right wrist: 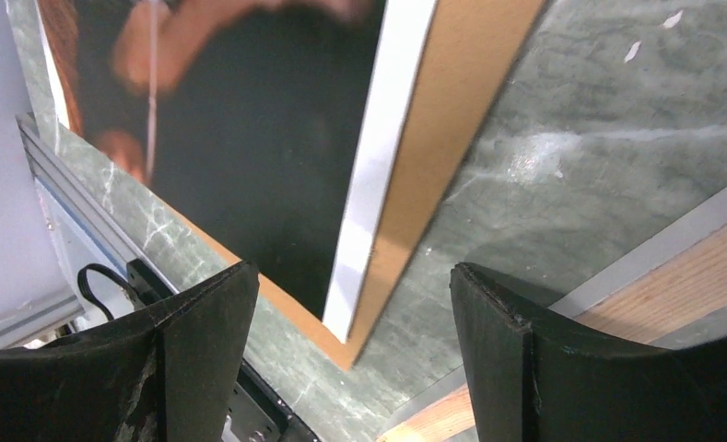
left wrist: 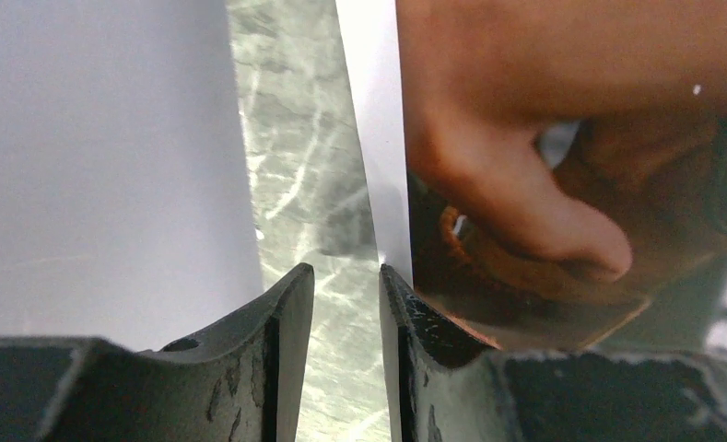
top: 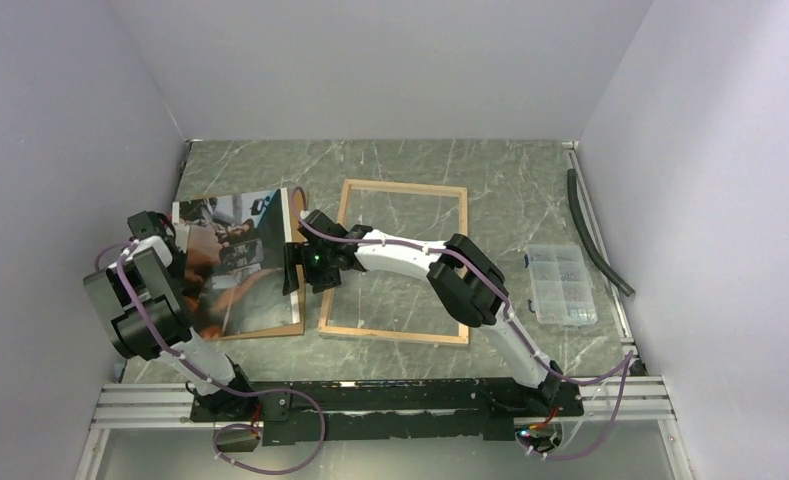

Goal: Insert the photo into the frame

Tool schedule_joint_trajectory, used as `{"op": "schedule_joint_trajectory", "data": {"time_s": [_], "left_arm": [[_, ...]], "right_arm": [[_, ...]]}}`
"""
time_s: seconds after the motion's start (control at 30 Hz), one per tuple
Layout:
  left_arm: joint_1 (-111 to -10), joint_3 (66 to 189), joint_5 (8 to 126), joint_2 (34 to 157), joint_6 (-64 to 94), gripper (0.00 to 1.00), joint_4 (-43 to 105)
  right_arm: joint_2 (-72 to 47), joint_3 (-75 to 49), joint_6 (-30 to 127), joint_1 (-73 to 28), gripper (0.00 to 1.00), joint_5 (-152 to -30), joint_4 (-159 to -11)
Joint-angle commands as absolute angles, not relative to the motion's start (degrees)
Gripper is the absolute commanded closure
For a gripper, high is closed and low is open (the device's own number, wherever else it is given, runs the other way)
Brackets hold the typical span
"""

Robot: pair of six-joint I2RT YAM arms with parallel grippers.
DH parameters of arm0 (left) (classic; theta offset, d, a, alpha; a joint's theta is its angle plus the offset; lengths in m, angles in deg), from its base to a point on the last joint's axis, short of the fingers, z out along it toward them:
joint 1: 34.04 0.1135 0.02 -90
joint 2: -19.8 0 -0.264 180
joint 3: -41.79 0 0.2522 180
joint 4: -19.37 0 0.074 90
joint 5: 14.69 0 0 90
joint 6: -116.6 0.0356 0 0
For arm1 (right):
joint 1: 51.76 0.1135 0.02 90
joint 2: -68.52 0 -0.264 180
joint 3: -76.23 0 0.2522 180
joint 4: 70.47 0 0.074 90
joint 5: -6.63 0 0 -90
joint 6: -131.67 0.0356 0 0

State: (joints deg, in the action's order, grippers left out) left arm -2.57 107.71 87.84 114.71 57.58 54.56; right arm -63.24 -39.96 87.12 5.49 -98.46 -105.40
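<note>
The step in hand is judged to be the pick-up of the photo [top: 232, 262], which is seen lying flat, picture side up, on a brown backing board [right wrist: 433, 157] at the left of the counter [top: 510, 190]. The frame [top: 406, 186] lies just beside it to the right, wooden back upward, with nothing inside it. Nothing has been lifted yet.

The right arm is stretched leftward across the frame, its wrist turned down over the near right corner of the photo. The right end effector [right wrist: 350, 276] is held wide, and that corner of photo and board is seen below and between its fingers [right wrist: 203, 322]. The left arm is folded back at the far left of the counter, its wrist lowered to the photo's left margin. The left end effector [left wrist: 345, 276] is set narrow, with only bare counter showing in the gap. Its right finger appears to meet the white border, though contact cannot be confirmed from so close a view.

A thin glossy sheet lying flat must be caught by its edge alone. The next move is therefore judged to call for a low, careful closing on the border, so that the board is left behind, before the photo is carried to the frame.
</note>
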Motion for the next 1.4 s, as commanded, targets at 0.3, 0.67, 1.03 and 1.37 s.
{"op": "schedule_joint_trajectory", "data": {"time_s": [0.3,0.67,1.03,1.37], "left_arm": [[-4.67,104.94,80.18,110.76,52.84,0.61,61.16],[-5.81,104.68,76.43,109.90,50.58,0.63,64.47],[-5.67,109.25,67.83,103.17,49.96,0.61,74.68],[0.46,113.25,74.26,104.17,57.36,0.57,73.38]], "right_arm": [[-62.21,-35.94,90.32,6.82,0.20,-106.30,-107.49],[-60.75,-34.73,89.68,6.61,0.19,-105.68,-107.79],[-63.67,-36.44,90.64,5.31,0.18,-105.50,-106.40],[-56.98,-30.40,91.44,4.78,0.18,-101.57,-107.44]]}}
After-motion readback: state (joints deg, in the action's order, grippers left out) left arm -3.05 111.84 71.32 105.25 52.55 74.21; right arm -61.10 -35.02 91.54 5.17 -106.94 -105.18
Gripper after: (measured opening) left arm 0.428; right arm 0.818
